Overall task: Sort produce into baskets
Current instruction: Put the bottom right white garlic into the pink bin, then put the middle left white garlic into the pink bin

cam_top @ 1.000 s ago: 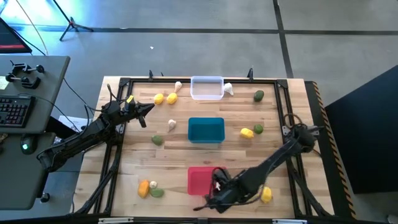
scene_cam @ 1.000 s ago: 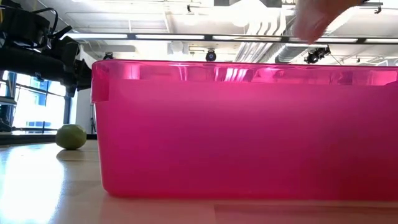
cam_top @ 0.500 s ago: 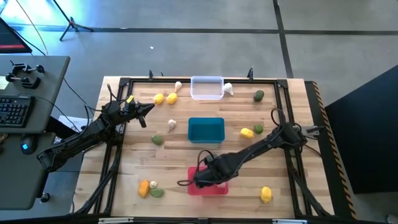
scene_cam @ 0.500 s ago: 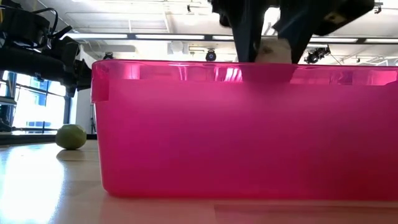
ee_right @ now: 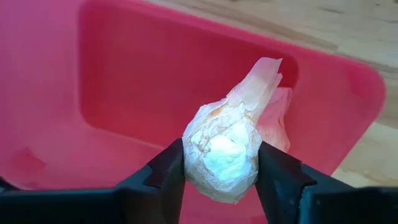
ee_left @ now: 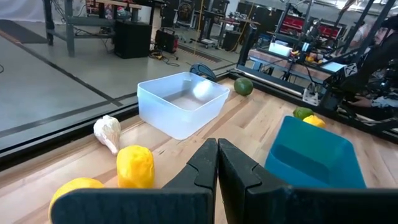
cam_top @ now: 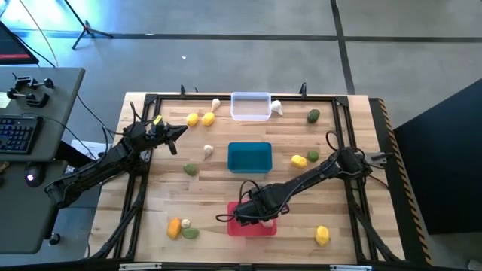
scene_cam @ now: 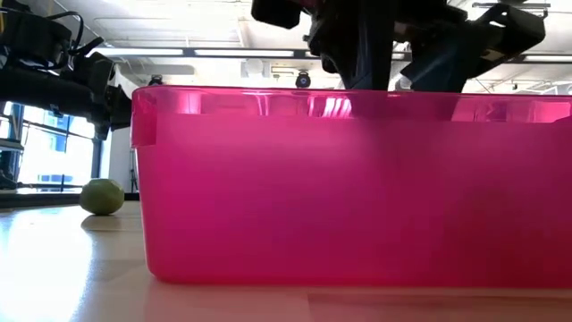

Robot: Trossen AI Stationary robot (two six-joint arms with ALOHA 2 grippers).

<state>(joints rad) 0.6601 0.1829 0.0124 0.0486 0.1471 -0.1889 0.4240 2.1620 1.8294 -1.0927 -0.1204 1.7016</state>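
Your right claw (ee_right: 221,163) holds a garlic (ee_right: 227,143) over the red basket (ee_right: 124,93); your left claw (ee_left: 217,163) is closed, empty.

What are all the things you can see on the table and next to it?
Clear basket: one, far edge of the table.
Teal basket: one, middle.
Red basket: one, near edge.
Yellow-orange fruits: five, scattered.
Green lumps: four, scattered.
Garlic bulbs: six, whitish; four lying loose, one in the red basket, one held.
Keyboard: one, black, on the grey desk beside the table.
Left hand: shut, empty, left side.
Right hand: shut on a garlic bulb, over the red basket.
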